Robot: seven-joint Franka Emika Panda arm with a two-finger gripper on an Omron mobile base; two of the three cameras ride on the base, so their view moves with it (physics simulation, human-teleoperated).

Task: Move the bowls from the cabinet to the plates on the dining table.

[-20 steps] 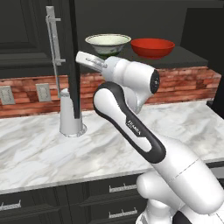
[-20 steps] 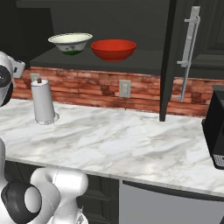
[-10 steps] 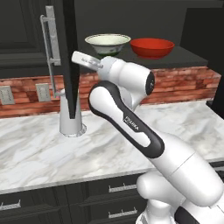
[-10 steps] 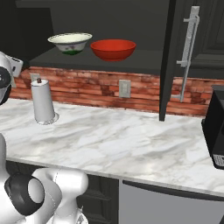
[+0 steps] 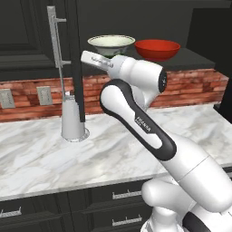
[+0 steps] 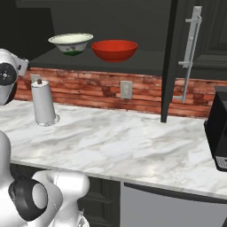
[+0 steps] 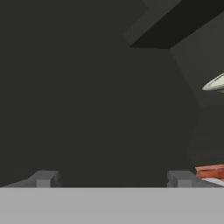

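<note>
Both bowls sit in the open cabinet while the end effector (image 7: 113, 178) stands wide open and empty.

The cream-white bowl (image 5: 111, 44) and the red bowl (image 5: 157, 49) rest side by side on the dark shelf (image 6: 133, 64) of the cabinet (image 6: 133, 17) – close together, the cream one to the left, both upright. The cabinet doors are swung out, one (image 5: 74, 59) left of the bowls with its long silver handle (image 5: 55, 43), the other (image 6: 170, 57) to their right. In the hand view the two fingertips (image 7: 43, 178) stand far apart with nothing between them, facing the dark cabinet – the rim of the cream bowl shows at the right edge. Below, a paper towel roll (image 5: 72, 118) stands on the marble desk (image 6: 133, 146) before the brick wall (image 6: 88, 91).
</note>
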